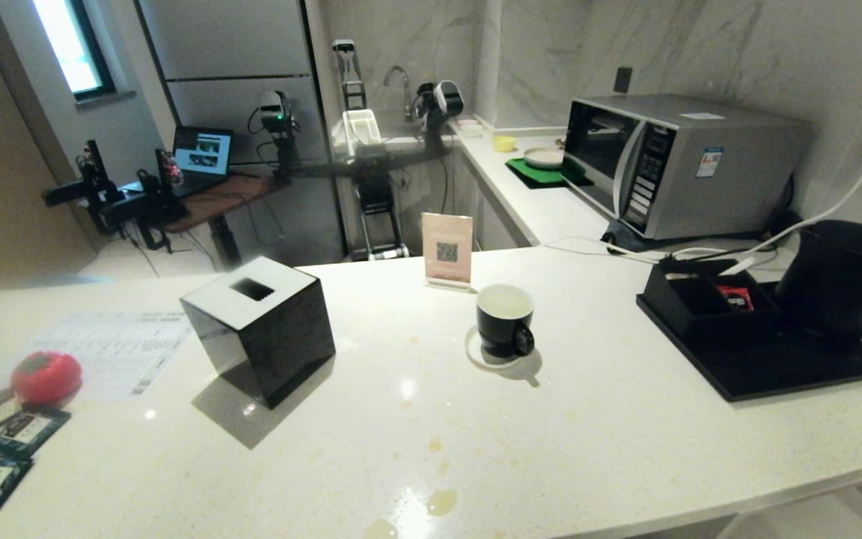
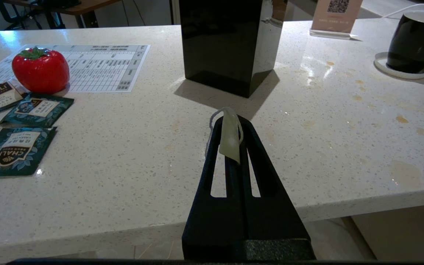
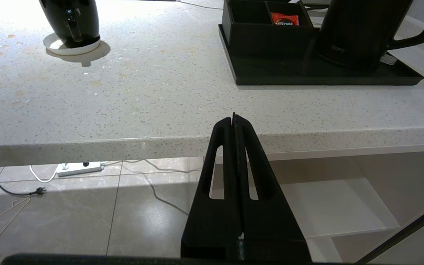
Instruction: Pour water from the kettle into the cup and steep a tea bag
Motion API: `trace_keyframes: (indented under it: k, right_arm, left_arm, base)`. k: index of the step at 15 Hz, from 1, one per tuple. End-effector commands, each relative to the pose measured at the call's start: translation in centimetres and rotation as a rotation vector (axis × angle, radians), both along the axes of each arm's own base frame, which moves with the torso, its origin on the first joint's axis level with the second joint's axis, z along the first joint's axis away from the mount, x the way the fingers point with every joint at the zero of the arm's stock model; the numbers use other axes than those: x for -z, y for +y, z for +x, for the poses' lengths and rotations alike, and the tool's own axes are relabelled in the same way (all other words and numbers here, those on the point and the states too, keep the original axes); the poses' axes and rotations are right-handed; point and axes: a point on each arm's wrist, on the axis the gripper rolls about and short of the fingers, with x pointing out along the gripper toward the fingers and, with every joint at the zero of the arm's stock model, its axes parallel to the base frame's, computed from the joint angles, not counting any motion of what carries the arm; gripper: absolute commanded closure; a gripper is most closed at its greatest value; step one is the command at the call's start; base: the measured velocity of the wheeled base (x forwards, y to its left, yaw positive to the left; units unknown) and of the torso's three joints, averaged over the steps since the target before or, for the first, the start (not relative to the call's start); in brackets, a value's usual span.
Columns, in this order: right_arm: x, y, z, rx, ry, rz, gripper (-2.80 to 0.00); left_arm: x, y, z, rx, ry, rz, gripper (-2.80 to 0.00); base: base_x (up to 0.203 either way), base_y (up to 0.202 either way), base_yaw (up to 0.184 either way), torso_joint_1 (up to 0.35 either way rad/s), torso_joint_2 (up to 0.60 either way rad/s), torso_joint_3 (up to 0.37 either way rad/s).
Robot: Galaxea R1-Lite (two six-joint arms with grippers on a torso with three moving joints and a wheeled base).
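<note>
Clearly the left pincer is clamped on the tea bag's tag; the right pincer is closed, empty. From the cup, the kettle sits at three o'clock on the bench. Its slack cord could snag a lift and spill.

The word "CHALI" stands in white capitals on the label of each of three dark teal packets lying on the counter; the smaller lines beneath it are too small to read. A pink card in a clear stand carries a QR code. The printed sheet holds a table whose print cannot be read. The kettle bears a small brand word, unreadable.
</note>
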Motion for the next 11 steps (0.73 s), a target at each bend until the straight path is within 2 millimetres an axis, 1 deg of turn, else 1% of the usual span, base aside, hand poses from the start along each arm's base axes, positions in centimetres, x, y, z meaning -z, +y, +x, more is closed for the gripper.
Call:
trace_keyframes:
  k: [1, 11]
  right_arm:
    - [0.0, 0.0, 0.0, 0.0, 0.0, -0.002, 0.0]
    - [0.0, 0.0, 0.0, -0.002, 0.0, -0.003, 0.0]
  left_arm:
    - [-0.01, 0.0, 0.01, 0.0, 0.001, -0.001, 0.0]
    - [0.0, 0.0, 0.0, 0.0, -0.001, -0.001, 0.0]
  base:
    - [0.0, 0.0, 0.0, 0.0, 0.0, 0.0]
    - [0.0, 0.0, 0.0, 0.0, 0.0, 0.0]
